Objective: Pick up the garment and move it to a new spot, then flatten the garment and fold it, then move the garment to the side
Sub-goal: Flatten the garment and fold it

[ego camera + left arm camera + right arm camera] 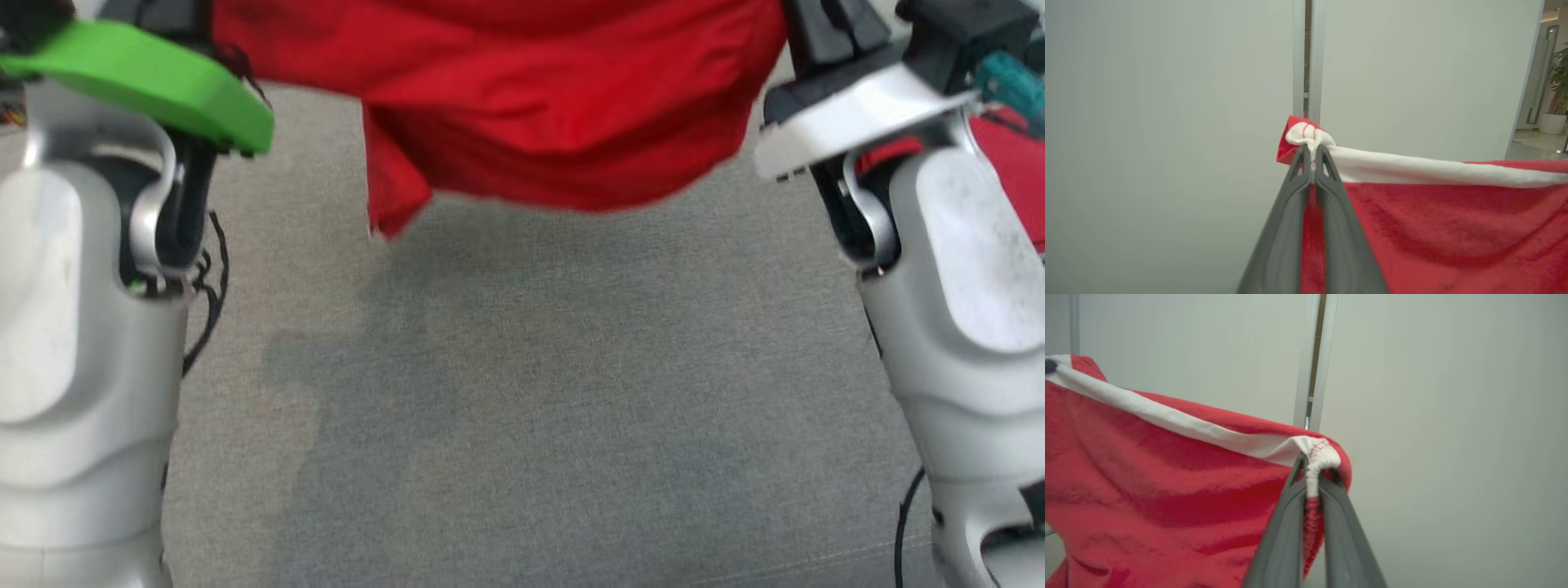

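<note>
Both grippers, left (1311,153) and right (1312,467), are clamped tight on the red garment's (522,98) white-banded corners, hanging it above the grey surface (522,408).

I see the red garment (522,98) hanging across the top, with one corner drooping lower at the left, above the grey cloth surface (571,457) where a shadow (384,384) falls. My left arm (73,343), with a green plate (155,82), stands at the left. My right arm (963,310), with a white plate (849,122), stands at the right.

The garment (531,98) hangs stretched between the left gripper (1312,152) on one top corner and the right gripper (1314,470) on the other
</note>
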`<state>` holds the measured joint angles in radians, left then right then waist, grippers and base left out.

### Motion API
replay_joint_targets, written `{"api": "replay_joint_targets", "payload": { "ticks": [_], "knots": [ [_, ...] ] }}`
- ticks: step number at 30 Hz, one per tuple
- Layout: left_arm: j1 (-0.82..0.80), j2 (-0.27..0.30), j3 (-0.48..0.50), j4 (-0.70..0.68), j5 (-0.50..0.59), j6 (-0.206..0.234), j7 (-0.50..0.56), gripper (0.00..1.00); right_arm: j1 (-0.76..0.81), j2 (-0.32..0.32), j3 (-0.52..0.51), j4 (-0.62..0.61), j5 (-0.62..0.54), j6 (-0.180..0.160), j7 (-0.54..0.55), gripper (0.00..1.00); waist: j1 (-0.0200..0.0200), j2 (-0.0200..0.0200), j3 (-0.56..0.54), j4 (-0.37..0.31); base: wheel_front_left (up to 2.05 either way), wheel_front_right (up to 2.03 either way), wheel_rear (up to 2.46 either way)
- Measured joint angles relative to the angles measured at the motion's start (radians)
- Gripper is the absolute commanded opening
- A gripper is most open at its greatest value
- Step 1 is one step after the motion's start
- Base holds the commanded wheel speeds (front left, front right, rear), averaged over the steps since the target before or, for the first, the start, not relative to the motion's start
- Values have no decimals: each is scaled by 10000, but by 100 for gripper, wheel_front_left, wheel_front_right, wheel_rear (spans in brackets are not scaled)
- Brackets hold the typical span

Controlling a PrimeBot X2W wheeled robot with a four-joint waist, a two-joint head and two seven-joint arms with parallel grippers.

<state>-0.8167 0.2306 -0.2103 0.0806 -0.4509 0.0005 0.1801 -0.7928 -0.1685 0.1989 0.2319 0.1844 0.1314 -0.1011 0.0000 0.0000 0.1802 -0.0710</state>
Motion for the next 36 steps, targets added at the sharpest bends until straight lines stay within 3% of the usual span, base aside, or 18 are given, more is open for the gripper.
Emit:
{"api": "replay_joint_targets", "payload": {
  "ticks": [7, 14, 21, 29, 36],
  "knots": [
    [-2036, -598, 105, 2435, 213, -190, -1894, 0, -2470, 688, -445, 3016, -717, 0, -1319, 0, 0, 0, 1116, 127, 0, 0, 0],
    [-1257, -938, -86, 4109, 56, -648, -3325, 0, -2080, 984, -226, 4736, -1041, 0, -1584, 0, 0, 0, 2186, 374, 0, 0, 0],
    [747, -1012, 111, 3914, -360, -943, -4289, 0, -10, 1028, -167, 3191, -811, 0, -1607, 0, 1, 0, 2635, 671, 0, 0, 0],
    [3098, -1127, 518, 1524, -128, -886, -4412, 0, 2400, 1024, -420, 570, -414, 0, -1616, 0, 0, 0, 2135, 683, 0, 0, 0],
    [5294, -1160, 414, -554, 345, -660, -4401, 0, 4123, 1012, -445, -995, -163, 0, -1616, 0, 0, 0, 1466, 592, 0, 0, 0]
  ]
}}
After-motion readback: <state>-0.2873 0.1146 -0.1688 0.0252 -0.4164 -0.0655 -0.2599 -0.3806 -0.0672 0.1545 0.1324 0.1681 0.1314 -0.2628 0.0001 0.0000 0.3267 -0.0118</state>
